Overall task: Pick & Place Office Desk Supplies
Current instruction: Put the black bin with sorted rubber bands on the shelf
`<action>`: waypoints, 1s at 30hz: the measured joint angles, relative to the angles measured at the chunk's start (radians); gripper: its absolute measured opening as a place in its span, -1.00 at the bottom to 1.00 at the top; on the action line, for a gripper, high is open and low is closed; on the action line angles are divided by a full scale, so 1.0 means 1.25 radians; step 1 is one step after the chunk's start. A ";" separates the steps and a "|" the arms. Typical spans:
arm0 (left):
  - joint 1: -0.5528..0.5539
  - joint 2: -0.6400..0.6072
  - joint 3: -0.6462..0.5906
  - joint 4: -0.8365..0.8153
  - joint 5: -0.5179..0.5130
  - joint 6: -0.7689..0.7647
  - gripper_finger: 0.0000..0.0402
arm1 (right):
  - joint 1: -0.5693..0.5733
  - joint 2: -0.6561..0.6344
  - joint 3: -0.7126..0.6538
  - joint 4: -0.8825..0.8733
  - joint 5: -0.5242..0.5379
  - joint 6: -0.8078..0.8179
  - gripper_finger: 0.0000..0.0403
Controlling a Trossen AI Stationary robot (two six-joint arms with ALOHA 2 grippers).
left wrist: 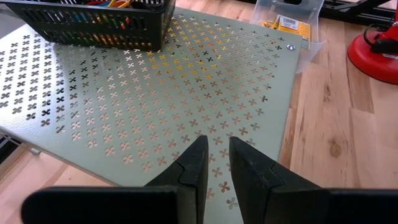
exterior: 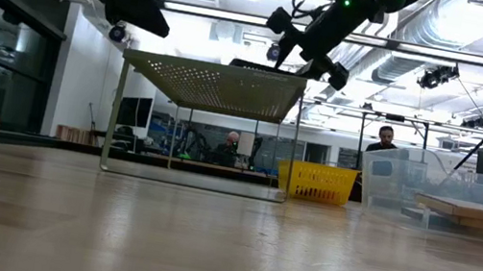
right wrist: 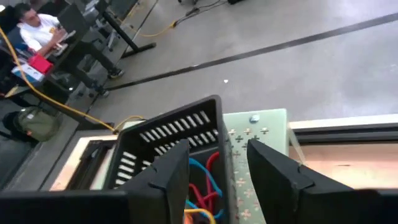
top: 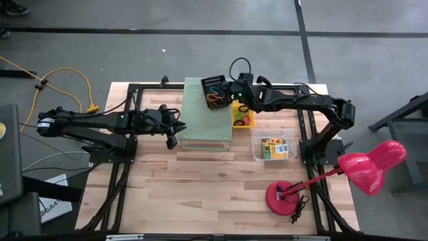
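Observation:
A black slotted basket (top: 214, 90) stands on the far right corner of the pale-green perforated box (top: 204, 124). Coloured elastic bands (right wrist: 202, 183) lie inside it. My right gripper (right wrist: 217, 180) hangs open just above the basket's right wall, one finger over the inside and one outside, with a gap on each side. More bands lie in a yellow basket (top: 243, 120). Crayon boxes (top: 274, 148) lie in a clear tub (top: 257, 137). My left gripper (left wrist: 217, 165) waits above the green box's left side, its fingers a narrow gap apart with nothing between them.
A pink desk lamp (top: 364, 166) stands at the table's right, its red base (top: 284, 197) near the front. The near half of the wooden table (top: 200, 194) shows bare wood. People sit in the room beyond the table.

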 joint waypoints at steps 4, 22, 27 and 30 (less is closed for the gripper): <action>0.000 0.000 0.000 0.000 0.000 0.000 -0.70 | 0.000 0.000 0.000 -0.003 0.027 -0.025 -0.30; 0.000 0.000 0.000 0.000 0.001 0.000 -0.70 | 0.009 0.000 0.000 -0.196 0.064 -0.077 -0.43; 0.000 0.000 0.000 0.000 0.001 0.000 -0.70 | 0.009 0.000 0.000 -0.189 0.026 -0.077 -0.44; 0.000 0.000 0.000 0.000 0.001 0.000 -0.70 | 0.009 0.000 0.000 -0.189 0.015 -0.077 -0.44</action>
